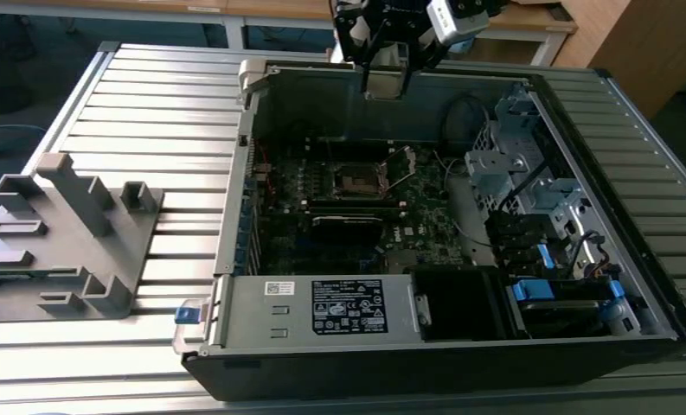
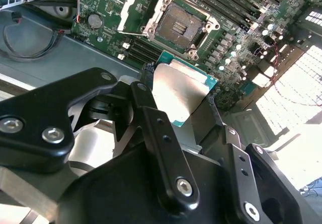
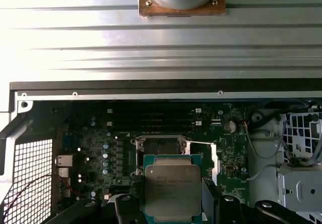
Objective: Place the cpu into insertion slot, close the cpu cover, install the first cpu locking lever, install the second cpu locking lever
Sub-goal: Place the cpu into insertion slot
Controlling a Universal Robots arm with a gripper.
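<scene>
Black tool [image 2: 177, 99] clamping flat metal-topped cpu [image 3: 172, 188], silvery-rimmed insertion slot [image 2: 179, 28] uncovered

Exterior view: slatted metal table [image 1: 146, 112] at centre; wooden desks [image 1: 273, 7] at 12 o'clock, wooden cabinet [image 1: 643, 43] at 2 o'clock, dark floor [image 1: 20, 52] at 10 o'clock.

Glare whitens the slatted table [image 3: 75, 17]; the computer case [image 1: 435, 372] sits shadowed.

insertion slot [image 3: 161, 146] partly hidden behind cpu [image 3: 172, 189], first wrist view
</scene>
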